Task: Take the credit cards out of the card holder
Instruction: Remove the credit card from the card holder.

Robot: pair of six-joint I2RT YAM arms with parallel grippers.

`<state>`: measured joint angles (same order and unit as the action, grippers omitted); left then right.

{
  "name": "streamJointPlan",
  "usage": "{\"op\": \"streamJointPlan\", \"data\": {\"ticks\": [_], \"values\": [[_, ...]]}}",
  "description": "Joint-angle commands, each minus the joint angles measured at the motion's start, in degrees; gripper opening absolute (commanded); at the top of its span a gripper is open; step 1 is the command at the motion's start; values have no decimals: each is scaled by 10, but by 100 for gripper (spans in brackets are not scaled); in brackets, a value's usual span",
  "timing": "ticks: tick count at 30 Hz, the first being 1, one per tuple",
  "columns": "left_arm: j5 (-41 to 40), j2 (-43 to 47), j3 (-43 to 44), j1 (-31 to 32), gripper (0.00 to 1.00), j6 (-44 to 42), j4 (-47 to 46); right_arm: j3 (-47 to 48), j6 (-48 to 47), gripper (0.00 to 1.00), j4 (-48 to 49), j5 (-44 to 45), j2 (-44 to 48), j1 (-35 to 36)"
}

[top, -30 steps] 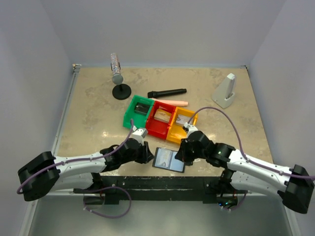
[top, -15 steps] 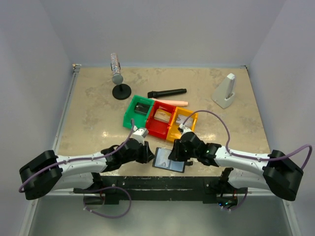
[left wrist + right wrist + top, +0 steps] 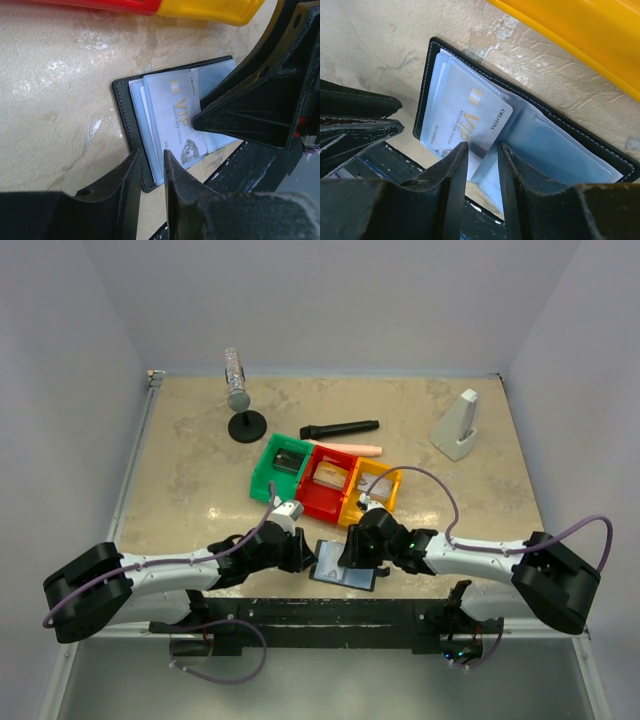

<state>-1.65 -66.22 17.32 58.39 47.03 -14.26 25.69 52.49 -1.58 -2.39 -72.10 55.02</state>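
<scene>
Two sets of fingers work at the card holder (image 3: 352, 576), which lies open and flat at 6 o'clock on the counter (image 3: 200, 470), by the near edge, with the yellow bin (image 3: 570, 40) near its 1 o'clock. A VIP card (image 3: 177, 115) sits in its clear bluish sleeves. My left fingers (image 3: 151, 155) stand at its 9 o'clock, parted by a narrow gap over the black border; I cannot tell whether they press on it. My right fingers (image 3: 482, 147) stand over its middle, slightly parted, straddling that card's corner without clamping it.
</scene>
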Motion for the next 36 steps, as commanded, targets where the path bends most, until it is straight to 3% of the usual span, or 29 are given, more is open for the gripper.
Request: {"op": "streamJointPlan", "data": {"ticks": [1, 13, 18, 36], "values": [[5, 4, -14, -1, 28, 13, -45, 16, -16, 36, 29, 2, -7, 3], [-11, 31, -32, 1, 27, 23, -39, 34, -52, 37, 0, -2, 0, 3], [-9, 51, -23, 0, 27, 13, -41, 13, -39, 44, -13, 14, 41, 3], [54, -74, 16, -7, 18, 18, -137, -41, 2, 45, 75, -9, 46, 2]]}}
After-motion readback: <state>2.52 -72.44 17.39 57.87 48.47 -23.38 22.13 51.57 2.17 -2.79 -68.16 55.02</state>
